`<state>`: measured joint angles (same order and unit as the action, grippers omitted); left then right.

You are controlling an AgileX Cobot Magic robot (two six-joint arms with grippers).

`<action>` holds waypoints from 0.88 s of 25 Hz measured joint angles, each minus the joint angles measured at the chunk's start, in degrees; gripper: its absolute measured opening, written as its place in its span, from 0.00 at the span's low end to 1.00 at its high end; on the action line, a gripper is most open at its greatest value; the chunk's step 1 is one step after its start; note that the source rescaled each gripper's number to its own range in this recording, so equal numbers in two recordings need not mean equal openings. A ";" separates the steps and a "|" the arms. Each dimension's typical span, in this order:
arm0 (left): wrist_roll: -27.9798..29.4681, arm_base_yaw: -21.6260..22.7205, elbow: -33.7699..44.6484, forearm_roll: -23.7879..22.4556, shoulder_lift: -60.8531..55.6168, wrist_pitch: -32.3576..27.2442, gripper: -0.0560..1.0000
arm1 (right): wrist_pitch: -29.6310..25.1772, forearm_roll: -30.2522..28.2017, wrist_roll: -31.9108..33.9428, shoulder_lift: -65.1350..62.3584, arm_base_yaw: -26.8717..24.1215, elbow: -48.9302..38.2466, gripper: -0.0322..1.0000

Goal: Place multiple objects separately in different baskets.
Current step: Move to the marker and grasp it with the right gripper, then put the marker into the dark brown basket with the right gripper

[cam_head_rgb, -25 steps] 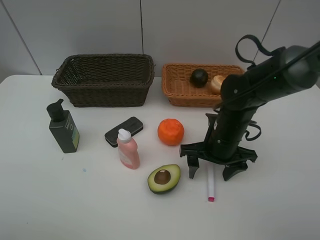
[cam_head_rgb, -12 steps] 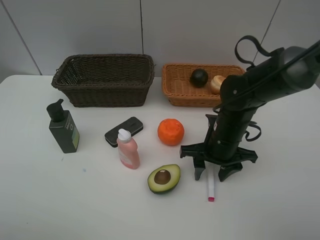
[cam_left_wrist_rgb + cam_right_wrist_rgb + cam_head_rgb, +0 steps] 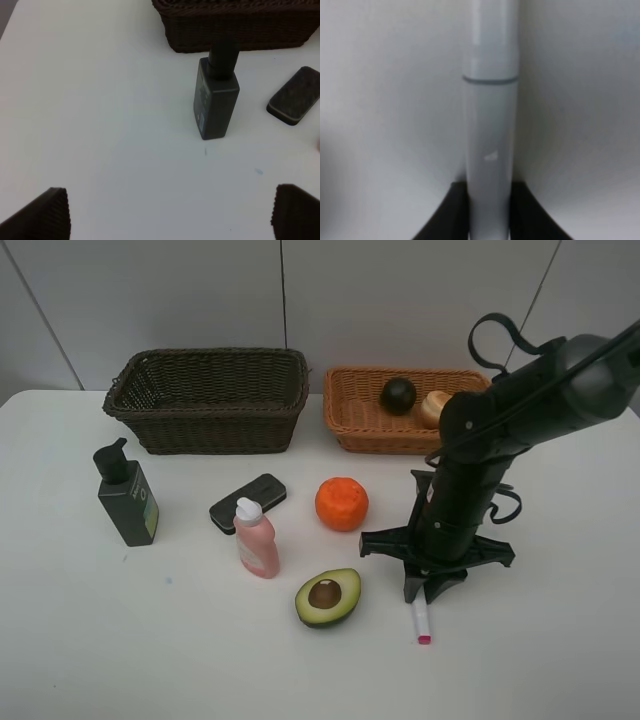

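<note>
Your right gripper (image 3: 424, 590) stood over the white table (image 3: 90, 660), jaws pressed together on the white pink-tipped marker (image 3: 421, 624). The marker lay just right of the halved avocado (image 3: 327, 597), its pink tip toward the table's near edge. In the right wrist view, dark fingers (image 3: 446, 215) pinched the pale barrel from both sides.

Your left gripper (image 3: 170, 215) was spread wide and held nothing. It hung above bare tabletop near the upright dark green pump bottle (image 3: 216, 102). That bottle stood in front of the dark brown basket (image 3: 210, 430), toward its left end.

The black flat device (image 3: 248, 502) lay beside the pink white-capped bottle (image 3: 257, 540), near the table's middle. The orange (image 3: 341, 503) sat to their right, apart from both.

At the back, the dark brown basket showed nothing inside from the high camera. To its right, the light orange-tan basket (image 3: 375, 435) held the dark mangosteen (image 3: 398, 394) and the tan round fruit (image 3: 435, 408), side by side, the mangosteen near its middle and the tan fruit just right of it.
</note>
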<state>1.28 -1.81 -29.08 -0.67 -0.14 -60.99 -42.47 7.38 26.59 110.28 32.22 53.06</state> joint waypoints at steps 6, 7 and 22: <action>0.00 0.00 0.00 0.00 0.00 0.00 1.00 | -0.19 0.00 0.00 -0.06 0.00 0.00 0.05; 0.00 0.00 0.00 0.00 0.00 0.00 1.00 | -0.39 0.00 0.00 -0.06 0.00 0.00 0.05; 0.00 0.00 0.00 0.00 0.00 0.00 1.00 | -11.16 -2.95 0.00 -10.87 0.00 7.02 0.05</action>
<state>1.28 -1.81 -29.08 -0.67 -0.14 -60.99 -53.63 4.43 26.59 99.40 32.22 60.08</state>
